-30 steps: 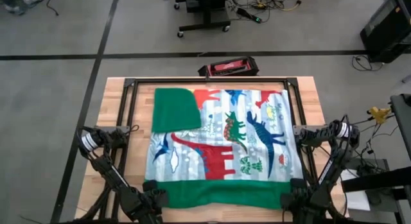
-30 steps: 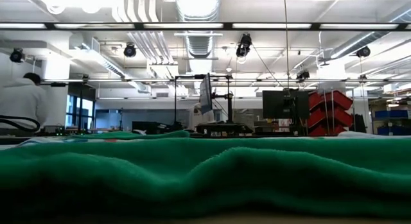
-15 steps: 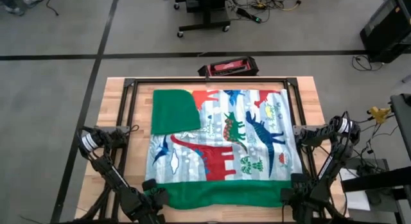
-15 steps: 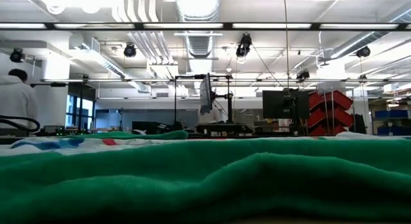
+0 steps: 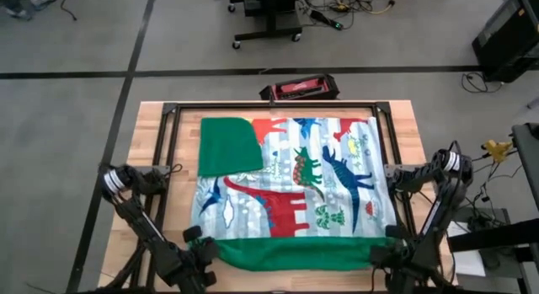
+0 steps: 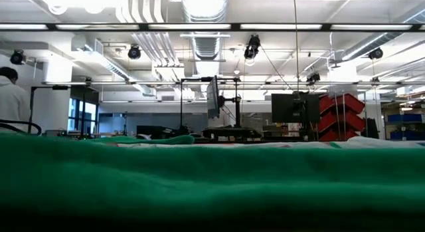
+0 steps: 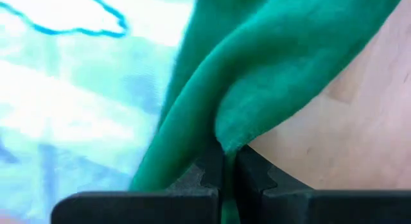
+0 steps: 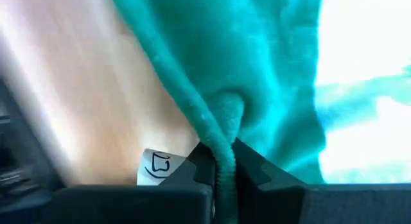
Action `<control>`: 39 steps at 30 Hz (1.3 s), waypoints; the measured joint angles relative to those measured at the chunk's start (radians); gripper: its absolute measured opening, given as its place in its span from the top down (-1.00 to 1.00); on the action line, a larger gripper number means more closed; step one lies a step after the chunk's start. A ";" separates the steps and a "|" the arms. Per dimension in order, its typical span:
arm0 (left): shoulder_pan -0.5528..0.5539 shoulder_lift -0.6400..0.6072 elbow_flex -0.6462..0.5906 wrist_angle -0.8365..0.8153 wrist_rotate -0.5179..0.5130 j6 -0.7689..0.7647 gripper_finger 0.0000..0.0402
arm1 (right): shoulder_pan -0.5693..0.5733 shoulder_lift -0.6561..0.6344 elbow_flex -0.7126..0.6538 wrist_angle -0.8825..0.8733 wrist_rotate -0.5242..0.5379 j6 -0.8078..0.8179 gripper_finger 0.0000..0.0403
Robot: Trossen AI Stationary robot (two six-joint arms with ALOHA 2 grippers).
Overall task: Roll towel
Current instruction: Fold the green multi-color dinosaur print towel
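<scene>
The towel [image 5: 290,189] lies spread on the wooden table, dinosaur side up. Its far left corner [image 5: 229,144] is folded over and shows the green back. The green border [image 5: 295,253] runs along the near edge, and in the low view the green border [image 6: 212,179] fills the lower half. My left gripper [image 5: 205,246] is shut at the border's near left corner. My right gripper [image 5: 390,242] is shut at the near right corner. My left gripper pinches the green border's edge [image 7: 226,142] between its two fingers at the near left corner, coming steeply from above. The cloth bunches into a fold at the fingertips, raised off the wood there. My right gripper pinches the green border's rolled edge [image 8: 225,137] between its two fingers at the near right corner, pointing down. The cloth puckers at the fingertips and is lifted off the table there.
A black metal frame [image 5: 164,142] runs round the towel on the table. A red and black tool [image 5: 299,88] lies at the far edge. A white label [image 8: 157,166] hangs off the wood beside the right fingers. A person [image 6: 10,99] stands far off in the room.
Both grippers have shut on the near green border's corners and risen. The near edge has lifted with them. Its waves have drawn into a straighter, higher band in the low view. The rest of the towel has stayed flat.
</scene>
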 joint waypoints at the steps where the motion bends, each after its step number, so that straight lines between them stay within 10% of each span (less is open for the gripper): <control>1: -0.005 -0.015 0.000 -0.018 -0.023 -0.010 1.00 | 0.000 -0.007 0.024 -0.038 0.024 0.000 0.99; 10: -0.005 -0.138 0.002 -0.267 -0.378 -0.133 1.00 | -0.029 -0.117 0.088 -0.295 0.292 0.043 1.00; 17: 0.094 -0.159 -0.013 -0.648 -0.413 -0.398 1.00 | -0.158 -0.219 0.007 -0.397 0.412 0.057 1.00; 39: 0.637 -0.521 -0.315 -0.619 -0.694 -0.068 1.00 | -0.886 -0.559 -0.212 -0.415 0.628 -0.258 1.00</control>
